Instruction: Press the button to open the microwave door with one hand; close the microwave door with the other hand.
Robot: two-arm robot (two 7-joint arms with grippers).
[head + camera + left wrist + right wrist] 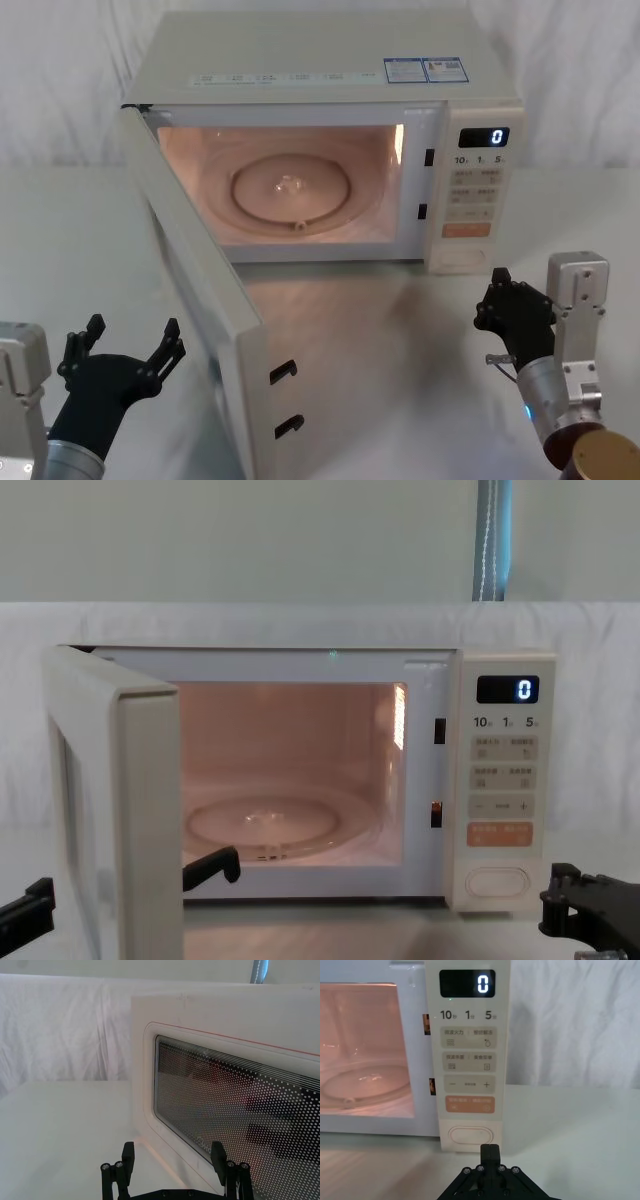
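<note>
The cream microwave (pixel 320 70) stands lit inside, its display (pixel 467 983) reading 0. The microwave door (pixel 200 290) hangs wide open, swung out toward me on its left hinge; its dark dotted window (pixel 225 1100) shows close up in the left wrist view. My left gripper (pixel 133 326) is open, low at the front left, facing the door's outer side a short way off and touching nothing (pixel 173 1149). The button (pixel 471 1135) sits at the bottom of the control panel. My right gripper (pixel 490 1147) is shut and empty, just in front of the button (pixel 466 257) and a little clear of it.
A glass turntable (pixel 295 190) lies in the oven cavity. Black latch hooks (pixel 283 370) stick out of the door's free edge. The white table (pixel 400 330) runs in front of the oven and white cloth hangs behind it.
</note>
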